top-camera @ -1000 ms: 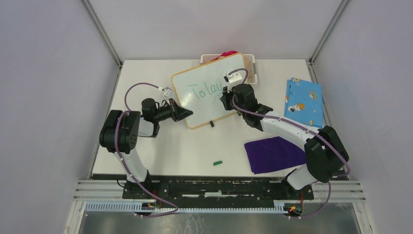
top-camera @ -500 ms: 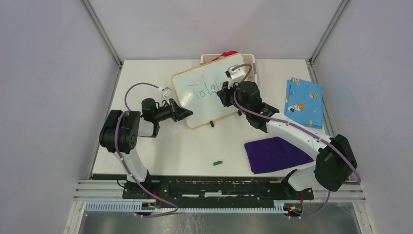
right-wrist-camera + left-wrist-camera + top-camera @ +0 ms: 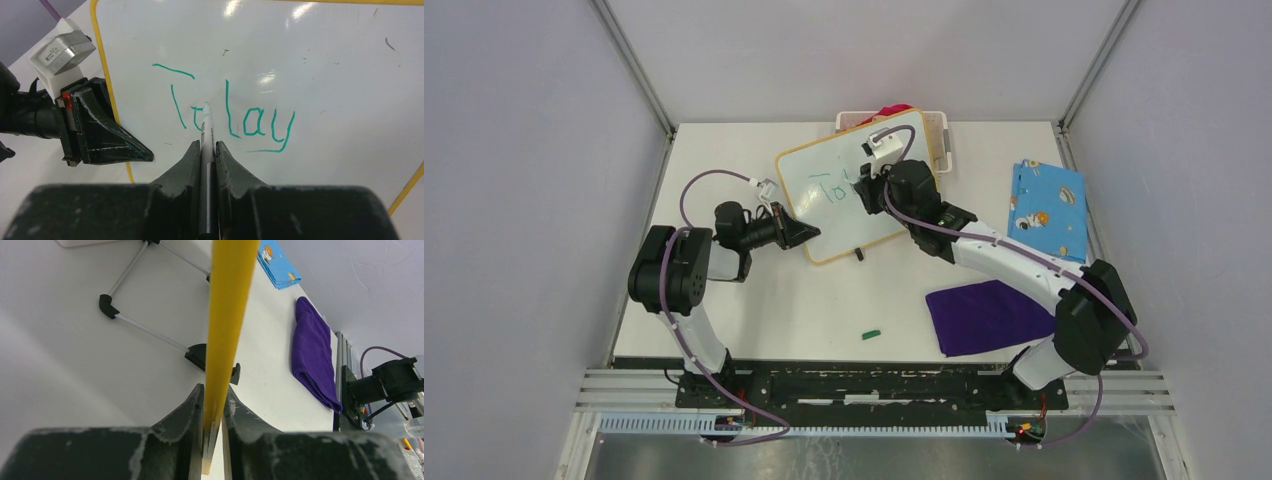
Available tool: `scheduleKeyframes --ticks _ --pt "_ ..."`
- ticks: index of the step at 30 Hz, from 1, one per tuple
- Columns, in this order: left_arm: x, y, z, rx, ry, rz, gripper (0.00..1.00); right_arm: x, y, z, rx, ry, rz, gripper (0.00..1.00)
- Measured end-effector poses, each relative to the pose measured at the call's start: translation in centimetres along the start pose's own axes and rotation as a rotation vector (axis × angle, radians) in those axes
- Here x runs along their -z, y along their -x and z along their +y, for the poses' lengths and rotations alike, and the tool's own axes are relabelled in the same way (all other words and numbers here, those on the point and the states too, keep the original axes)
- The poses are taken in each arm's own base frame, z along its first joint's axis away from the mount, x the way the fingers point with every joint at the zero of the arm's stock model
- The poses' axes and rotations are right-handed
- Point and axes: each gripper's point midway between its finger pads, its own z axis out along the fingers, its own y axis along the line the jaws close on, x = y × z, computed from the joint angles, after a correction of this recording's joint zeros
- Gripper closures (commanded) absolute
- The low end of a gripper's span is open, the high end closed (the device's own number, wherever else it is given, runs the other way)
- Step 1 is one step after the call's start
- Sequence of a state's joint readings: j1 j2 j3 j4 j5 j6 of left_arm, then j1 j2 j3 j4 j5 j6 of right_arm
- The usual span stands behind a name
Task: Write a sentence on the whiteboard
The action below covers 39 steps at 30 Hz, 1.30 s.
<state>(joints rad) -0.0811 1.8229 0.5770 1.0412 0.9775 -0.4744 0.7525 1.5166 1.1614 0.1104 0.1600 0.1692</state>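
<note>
Bracing the whiteboard (image 3: 839, 225) with one arm while the other writes on it.
The left end effector (image 3: 212, 405) pinches the whiteboard's lower-left frame, likely to steady it against pen pressure. It stands tilted on the table (image 3: 824, 300), with a white basket (image 3: 939, 125) just behind. The sentence (image 3: 229, 115) reads only "Tolay". The right end effector (image 3: 206, 145), clamped on a marker (image 3: 206, 130), sets the tip by the "o".

Both jaws clamped, apparently firmly.

The whiteboard (image 3: 839, 228) stands before the basket (image 3: 942, 135), a folded cloth (image 3: 1049, 208) to its right, perhaps a cap (image 3: 871, 334) nearer.
</note>
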Motion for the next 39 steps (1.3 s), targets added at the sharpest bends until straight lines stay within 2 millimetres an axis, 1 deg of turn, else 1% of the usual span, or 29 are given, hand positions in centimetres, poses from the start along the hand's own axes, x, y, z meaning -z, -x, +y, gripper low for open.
scheduleKeyframes --ticks 4,10,21,26,29,39 --pt "0.0 0.0 0.0 0.000 0.000 0.000 0.77 -0.6 -1.1 -0.2 0.011 -0.011 0.036 1.00" --pt "0.0 0.0 0.0 0.000 0.000 0.000 0.77 -1.0 -1.9 -0.4 0.020 -0.025 0.057 1.00" --pt "0.0 0.0 0.0 0.001 0.000 0.000 0.76 -1.9 -2.3 -0.5 0.022 -0.034 0.071 1.00" --pt "0.0 0.0 0.0 0.002 0.001 0.001 0.76 -2.3 -2.8 -0.6 0.024 -0.039 0.085 1.00" --pt "0.0 0.0 0.0 0.003 0.002 0.001 0.76 -2.4 -3.1 -0.8 0.024 -0.045 0.093 1.00" --pt "0.0 0.0 0.1 0.003 0.005 -0.001 0.76 -2.4 -3.1 -1.5 0.012 -0.060 0.095 1.00"
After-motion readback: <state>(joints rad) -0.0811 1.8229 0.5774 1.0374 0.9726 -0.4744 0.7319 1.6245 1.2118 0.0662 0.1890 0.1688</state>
